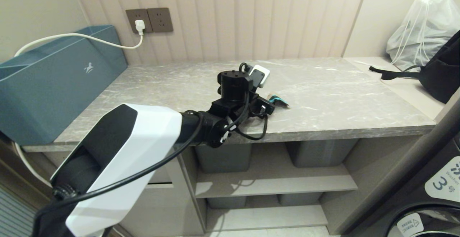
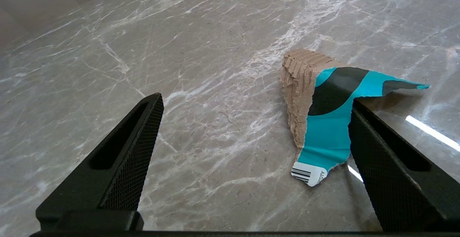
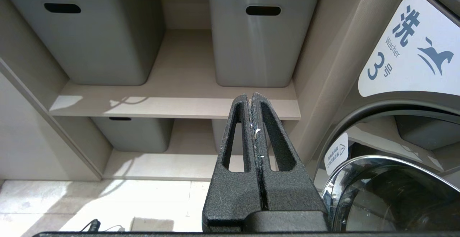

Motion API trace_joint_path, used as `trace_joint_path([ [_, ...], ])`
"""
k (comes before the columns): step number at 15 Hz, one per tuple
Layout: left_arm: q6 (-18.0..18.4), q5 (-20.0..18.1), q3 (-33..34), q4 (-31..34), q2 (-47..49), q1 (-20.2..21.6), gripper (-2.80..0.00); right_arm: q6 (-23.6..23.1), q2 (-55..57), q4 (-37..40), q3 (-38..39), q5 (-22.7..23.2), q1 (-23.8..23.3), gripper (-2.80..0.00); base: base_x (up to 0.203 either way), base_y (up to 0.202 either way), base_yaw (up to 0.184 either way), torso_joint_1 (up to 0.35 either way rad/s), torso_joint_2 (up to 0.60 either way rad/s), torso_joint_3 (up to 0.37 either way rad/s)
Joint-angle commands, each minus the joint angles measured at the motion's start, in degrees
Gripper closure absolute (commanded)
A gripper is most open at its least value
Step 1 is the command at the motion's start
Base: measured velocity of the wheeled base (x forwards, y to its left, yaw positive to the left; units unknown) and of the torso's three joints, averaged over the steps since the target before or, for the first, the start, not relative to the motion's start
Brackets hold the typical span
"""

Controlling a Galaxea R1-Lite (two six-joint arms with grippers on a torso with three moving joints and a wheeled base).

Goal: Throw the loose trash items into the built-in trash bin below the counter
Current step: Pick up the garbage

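The left claw [image 2: 251, 122] hangs low over the counter [image 2: 151, 50] with its fingers spread as wide as they go and nothing held. One paper scrap [image 2: 325, 122], torn brown card with a turquoise and black printed face and a barcode corner, stands bent up off the stone inside the gap but hard against one finger [image 2: 388, 165], whose tip seems to sit on or over the scrap's edge; the other finger stands well apart from it. To do this pick well, I would judge the claw should shift sideways toward the scrap until it is centred, then drop until the tips touch the stone and close slowly, so the thin card is caught between the pads rather than sliding out. The right claw [image 3: 254, 129] is parked below, pressed shut and empty, facing the grey tubs [image 3: 251, 43] on the shelves.
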Motion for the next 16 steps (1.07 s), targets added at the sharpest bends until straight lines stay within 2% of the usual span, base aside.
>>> trace_joint_path([
  [1,0.1,0.1,0.1,-0.2,0.2,0.0,-2.80,0.0,0.0,0.0,0.0,0.0,0.0,0.00,0.000,0.000,0.000,0.000,0.00,0.000],
  [7,0.0,0.1,0.1,-0.1,0.2,-0.2,-2.80,0.0,0.0,0.0,0.0,0.0,0.0,0.00,0.000,0.000,0.000,0.000,0.00,0.000],
  [8,-0.1,0.0,0.1,0.0,0.4,-0.2,0.00,0.0,0.0,0.0,0.0,0.0,0.0,0.00,0.000,0.000,0.000,0.000,0.00,0.000],
  [16,-0.2,-0.4,0.1,0.0,1.2,-1.1,0.00,0.0,0.0,0.0,0.0,0.0,0.0,0.00,0.000,0.000,0.000,0.000,0.00,0.000],
])
